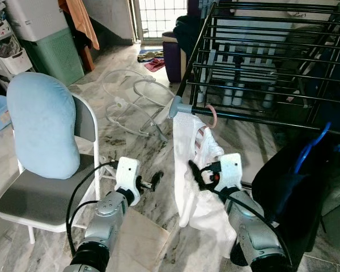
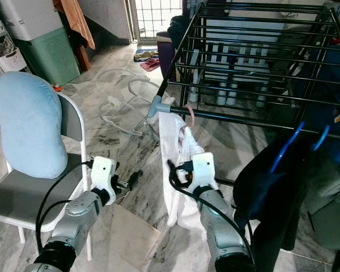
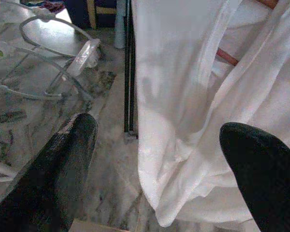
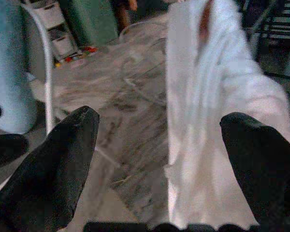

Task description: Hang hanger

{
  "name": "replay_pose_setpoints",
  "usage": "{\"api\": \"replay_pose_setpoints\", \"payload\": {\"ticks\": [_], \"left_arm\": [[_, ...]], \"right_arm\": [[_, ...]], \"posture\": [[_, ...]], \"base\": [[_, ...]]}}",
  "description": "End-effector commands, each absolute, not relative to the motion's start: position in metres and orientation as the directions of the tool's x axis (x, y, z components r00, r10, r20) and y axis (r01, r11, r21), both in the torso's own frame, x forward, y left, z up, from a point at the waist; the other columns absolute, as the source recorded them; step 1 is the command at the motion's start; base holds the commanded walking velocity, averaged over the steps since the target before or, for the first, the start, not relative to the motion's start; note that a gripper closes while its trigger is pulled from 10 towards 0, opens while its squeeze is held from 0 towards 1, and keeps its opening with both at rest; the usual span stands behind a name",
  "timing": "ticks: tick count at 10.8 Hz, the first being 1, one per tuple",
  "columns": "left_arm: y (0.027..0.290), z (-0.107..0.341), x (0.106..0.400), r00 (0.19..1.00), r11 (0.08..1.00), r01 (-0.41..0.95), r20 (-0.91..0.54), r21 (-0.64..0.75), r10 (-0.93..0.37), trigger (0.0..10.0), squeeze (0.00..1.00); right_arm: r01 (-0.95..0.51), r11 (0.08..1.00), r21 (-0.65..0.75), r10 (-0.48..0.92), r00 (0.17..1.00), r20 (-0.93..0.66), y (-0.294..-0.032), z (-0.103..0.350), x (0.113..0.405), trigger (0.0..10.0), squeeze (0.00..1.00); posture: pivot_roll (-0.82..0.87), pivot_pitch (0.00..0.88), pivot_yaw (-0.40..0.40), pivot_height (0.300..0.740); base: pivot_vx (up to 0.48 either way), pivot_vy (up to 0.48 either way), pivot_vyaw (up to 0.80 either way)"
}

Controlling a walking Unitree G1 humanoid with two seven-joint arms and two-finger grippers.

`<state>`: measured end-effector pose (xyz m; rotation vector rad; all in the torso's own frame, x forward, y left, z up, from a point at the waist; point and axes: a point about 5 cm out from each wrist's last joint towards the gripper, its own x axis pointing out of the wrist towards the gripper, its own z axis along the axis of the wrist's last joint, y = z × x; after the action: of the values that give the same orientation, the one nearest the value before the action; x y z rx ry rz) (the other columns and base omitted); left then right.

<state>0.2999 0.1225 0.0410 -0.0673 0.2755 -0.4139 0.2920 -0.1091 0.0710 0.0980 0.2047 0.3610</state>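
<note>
A white garment [image 1: 195,170] on a pink hanger [image 1: 213,116] hangs from the front rail of a black drying rack [image 1: 260,62], at about 12 o'clock from the robot. The right gripper [image 1: 197,173], fingers apart, sits just beside the cloth. The left gripper [image 1: 153,182], at 9 o'clock from the garment near a grey chair [image 1: 39,195], has its fingers spread and holds nothing.

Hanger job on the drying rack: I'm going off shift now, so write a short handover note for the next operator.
Left gripper: open, holding nothing, to the left of the white garment.
Right gripper: open, up against the garment's front; whether it touches the cloth cannot be told.
The pink hanger is hooked over the front rail of the black drying rack, with the white garment hanging from it to near the floor.
Done: the hanger appears hung.
Left: confirm the hook sits securely, then pull both arms back. A dark garment on a blue hanger hangs to the right.
</note>
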Motion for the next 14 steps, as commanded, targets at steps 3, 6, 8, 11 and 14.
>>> {"api": "replay_pose_setpoints", "payload": {"ticks": [3,6,8,11,14], "left_arm": [[0.127,0.04,0.301,0.886,0.923,0.371,-0.259,-0.099,-0.384,10.0,0.0],[0.132,0.054,0.306,0.926,0.942,0.318,-0.178,-0.107,-0.333,10.0,0.0],[0.136,0.054,0.305,0.931,0.949,0.294,-0.188,-0.117,-0.312,10.0,0.0],[0.132,0.051,0.303,0.926,0.946,0.299,-0.204,-0.122,-0.319,10.0,0.0],[0.13,0.05,0.305,0.921,0.945,0.303,-0.218,-0.123,-0.324,10.0,0.0]], "right_arm": [[-0.36,0.926,0.111,0.374,0.913,-0.161,-0.107,0.079,0.292,10.0,1.0],[-0.266,0.963,-0.027,0.266,0.964,-0.022,-0.122,0.103,0.292,10.0,1.0],[-0.214,0.974,-0.07,0.215,0.976,0.009,-0.129,0.108,0.283,10.0,0.0],[-0.185,0.981,-0.062,0.184,0.983,-0.019,-0.136,0.102,0.276,10.0,0.0],[-0.168,0.984,-0.058,0.166,0.986,-0.023,-0.138,0.102,0.278,10.0,0.0]], "posture": [[-0.15,0.0,0.046,0.74],[-0.15,0.0,0.039,0.74],[-0.15,0.0,0.037,0.74],[-0.16,0.0,0.037,0.74],[-0.17,0.0,0.039,0.74]], "base": [[0.0,0.0,0.0],[0.0,0.0,0.0],[0.0,0.0,0.0],[-0.18,0.0,0.0],[-0.209,0.0,0.0]]}}
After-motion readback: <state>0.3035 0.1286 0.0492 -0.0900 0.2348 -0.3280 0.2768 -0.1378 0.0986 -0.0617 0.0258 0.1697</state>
